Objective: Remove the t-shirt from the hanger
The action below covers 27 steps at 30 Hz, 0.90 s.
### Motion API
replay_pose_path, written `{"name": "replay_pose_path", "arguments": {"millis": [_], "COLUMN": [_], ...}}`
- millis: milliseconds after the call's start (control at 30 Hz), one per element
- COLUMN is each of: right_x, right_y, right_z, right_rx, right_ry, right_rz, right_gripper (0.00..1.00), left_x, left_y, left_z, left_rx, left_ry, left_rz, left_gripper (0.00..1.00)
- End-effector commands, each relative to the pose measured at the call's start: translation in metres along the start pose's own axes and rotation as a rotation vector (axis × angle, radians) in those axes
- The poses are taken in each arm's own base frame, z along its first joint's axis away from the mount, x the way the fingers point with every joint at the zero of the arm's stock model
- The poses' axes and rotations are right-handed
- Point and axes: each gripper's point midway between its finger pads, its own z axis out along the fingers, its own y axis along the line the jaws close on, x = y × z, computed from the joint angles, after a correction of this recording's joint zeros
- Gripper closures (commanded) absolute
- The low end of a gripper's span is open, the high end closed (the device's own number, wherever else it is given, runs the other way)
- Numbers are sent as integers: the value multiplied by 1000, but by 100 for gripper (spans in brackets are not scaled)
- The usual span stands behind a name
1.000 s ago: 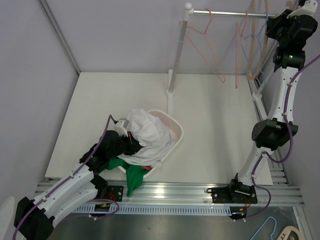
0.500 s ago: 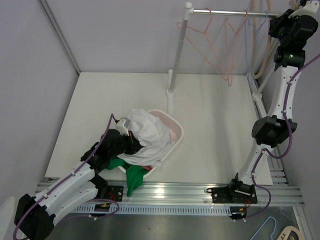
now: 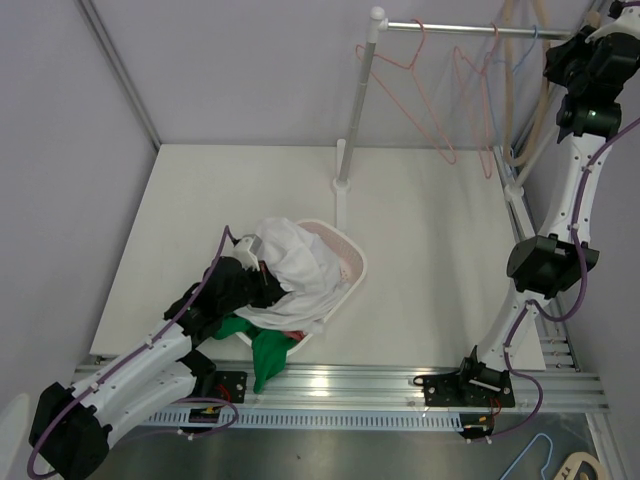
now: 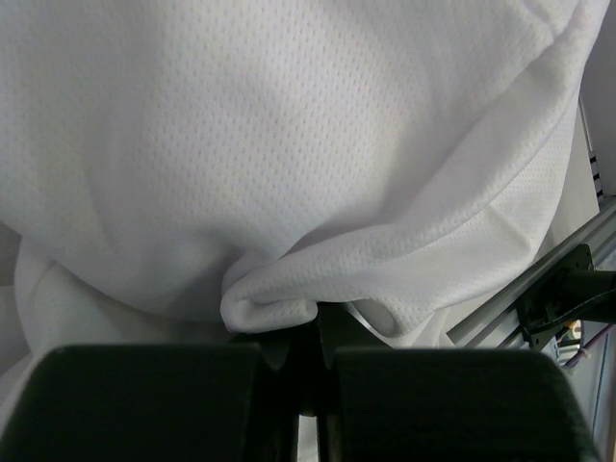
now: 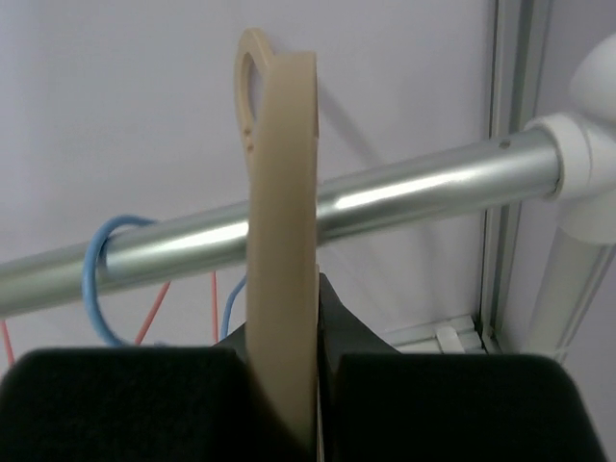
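Observation:
The white mesh t-shirt (image 3: 295,270) lies heaped over a pink basket (image 3: 352,250) and fills the left wrist view (image 4: 289,144). My left gripper (image 3: 262,285) sits at the heap's left edge, shut, with a fold of the cloth bunched at its tips (image 4: 308,332). High at the far right, my right gripper (image 3: 590,45) is shut on a beige hanger (image 5: 279,192). The hanger stands upright against the metal rail (image 5: 404,192), its body hanging below (image 3: 542,115). No cloth hangs on it.
Pink wire hangers (image 3: 420,95) and a blue one (image 5: 101,279) hang on the rail. The rack's white post (image 3: 358,110) stands behind the basket. A green cloth (image 3: 268,355) spills over the table's near edge.
My right arm has shifted right and slightly down along the rail with the beige hanger. The pink hangers have swung. The left arm has barely moved.

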Motion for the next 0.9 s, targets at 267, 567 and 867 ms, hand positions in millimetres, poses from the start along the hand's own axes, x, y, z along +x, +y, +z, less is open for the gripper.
{"name": "replay_pose_path", "arguments": {"millis": [267, 567, 867], "right_x": [38, 43, 27], "right_y": [-7, -35, -28], "right_z": [-81, -134, -172], "right_rx": [148, 354, 385], "right_ry": [288, 304, 265], "right_rz": [-39, -79, -63], "right_gripper": [100, 100, 100], "left_x": [-20, -31, -83], "left_y": [-17, -44, -39], "left_z": [-2, -9, -60], "left_rx": [54, 163, -6], "left_ry": [-44, -45, -234], "left_rz": [75, 187, 207], "left_gripper": [98, 6, 1]}}
